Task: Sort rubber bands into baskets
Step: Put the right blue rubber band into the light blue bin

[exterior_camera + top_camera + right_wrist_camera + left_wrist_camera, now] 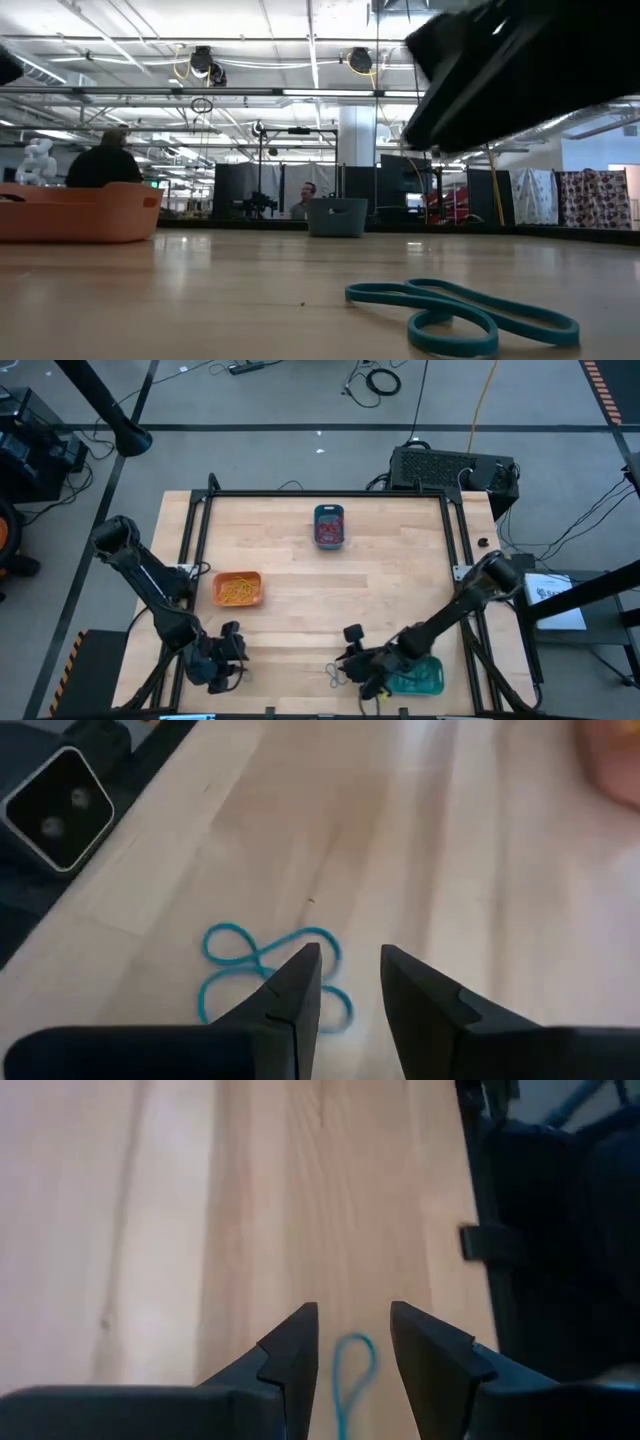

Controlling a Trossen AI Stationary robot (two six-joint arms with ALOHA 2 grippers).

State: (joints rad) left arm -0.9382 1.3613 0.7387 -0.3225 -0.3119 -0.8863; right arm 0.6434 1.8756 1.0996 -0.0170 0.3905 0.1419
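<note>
Right claw (348,982) hangs part-open and empty, teal rubber band (262,973) on the desk (450,870) just beneath its left finger. I'd straddle one strand, then pinch.

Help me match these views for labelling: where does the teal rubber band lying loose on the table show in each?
High: teal rubber band, near the table edge between the arms.
Low: lower right.
Left wrist: a teal loop at the left gripper; cannot tell whether it is the same band.
Right wrist: lower left, beside the right gripper.
Landmark: orange basket, high and low views.
</note>
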